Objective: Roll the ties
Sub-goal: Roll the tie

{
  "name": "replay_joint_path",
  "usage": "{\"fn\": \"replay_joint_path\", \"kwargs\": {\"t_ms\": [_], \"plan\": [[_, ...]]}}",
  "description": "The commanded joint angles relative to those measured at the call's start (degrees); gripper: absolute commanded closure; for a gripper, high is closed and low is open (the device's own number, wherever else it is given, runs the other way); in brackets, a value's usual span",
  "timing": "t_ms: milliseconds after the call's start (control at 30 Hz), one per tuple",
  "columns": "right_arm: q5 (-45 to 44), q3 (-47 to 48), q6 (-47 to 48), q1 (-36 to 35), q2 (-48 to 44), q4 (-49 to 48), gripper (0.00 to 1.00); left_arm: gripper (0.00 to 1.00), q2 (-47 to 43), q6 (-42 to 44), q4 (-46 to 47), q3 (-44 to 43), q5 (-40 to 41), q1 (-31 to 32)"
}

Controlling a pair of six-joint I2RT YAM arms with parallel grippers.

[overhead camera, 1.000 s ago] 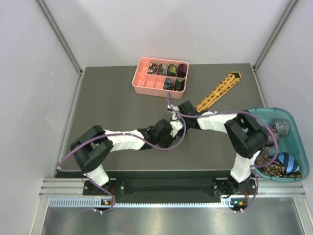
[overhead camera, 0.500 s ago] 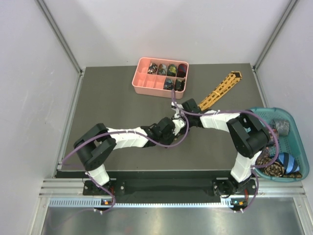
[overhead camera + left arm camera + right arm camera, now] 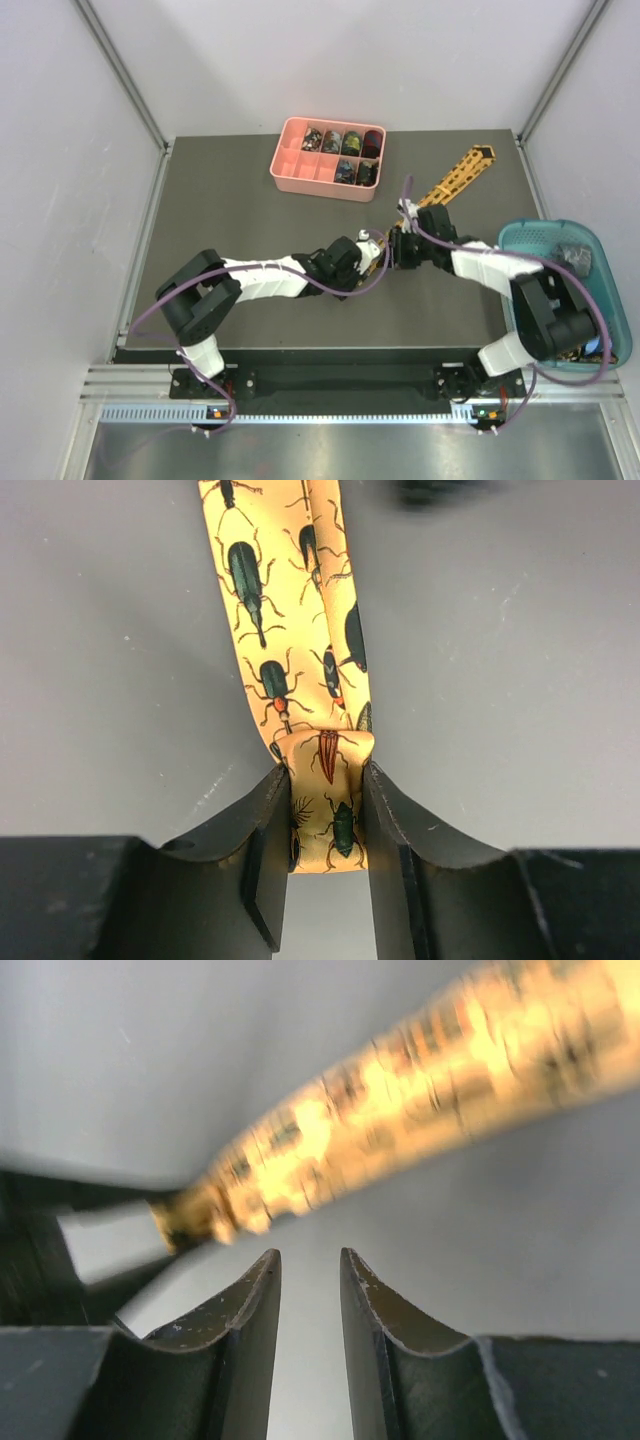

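Presently, I note my left gripper (image 3: 323,780) clamped on the folded end of the yellow tie (image 3: 290,630) at the centre of the table (image 3: 220,220). The tie runs toward 1 o'clock. My right gripper (image 3: 307,1255) is narrowly parted and empty, just beside the tie.

Right gripper (image 3: 310,1260) crowds left gripper (image 3: 323,778) at yellow tie (image 3: 455,180); tray (image 3: 298,171) well apart.
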State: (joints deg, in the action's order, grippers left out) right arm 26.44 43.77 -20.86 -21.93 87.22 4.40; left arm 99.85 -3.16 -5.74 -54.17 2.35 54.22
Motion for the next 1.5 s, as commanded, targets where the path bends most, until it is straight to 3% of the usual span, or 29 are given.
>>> {"fn": "replay_joint_path", "kwargs": {"t_ms": [0,200,333,500,667,867,900,1000,1267,1467], "plan": [[-7.35,-7.54,-1.19,-0.30,-11.25,-3.96,0.70,0.63,4.56,-1.50,-10.68,-1.19,-3.65,0.28],[-25.78,-19.76,-1.12,-8.45,-39.70,-0.47,0.71,0.65,7.89,-3.17,-17.71,-6.90,-6.56,0.10],[-41.32,-20.56,-0.23,-21.08,-49.66,2.97,0.72,0.66,10.01,-3.61,-22.11,-9.72,-6.83,0.01],[-50.60,-17.85,0.81,-31.39,-52.51,5.96,0.73,0.66,10.89,-3.43,-25.20,-12.88,-7.88,0.10],[-54.21,-8.89,5.03,-40.80,-51.19,10.00,0.75,0.66,11.59,-3.35,-27.13,-14.47,-8.50,-0.25],[-54.64,0.43,8.46,-56.79,-44.25,12.83,0.75,0.67,12.82,-3.17,-28.19,-15.61,-9.29,-0.34],[-56.22,1.75,8.99,-63.08,-41.81,12.47,0.73,0.67,12.91,-3.08,-28.71,-15.79,-9.29,-0.43],[-65.96,5.26,9.79,-71.38,-34.35,14.39,0.70,0.67,13.35,-2.99,-29.41,-16.23,-9.64,-0.43],[-70.20,5.01,9.61,-71.67,-18.68,14.93,0.70,0.67,15.46,-2.99,-35.92,-19.92,-11.49,-0.60],[-69.59,9.92,9.43,-66.85,-3.39,20.01,0.60,0.66,17.03,-2.82,-38.55,-21.94,-13.33,-0.87]]}}
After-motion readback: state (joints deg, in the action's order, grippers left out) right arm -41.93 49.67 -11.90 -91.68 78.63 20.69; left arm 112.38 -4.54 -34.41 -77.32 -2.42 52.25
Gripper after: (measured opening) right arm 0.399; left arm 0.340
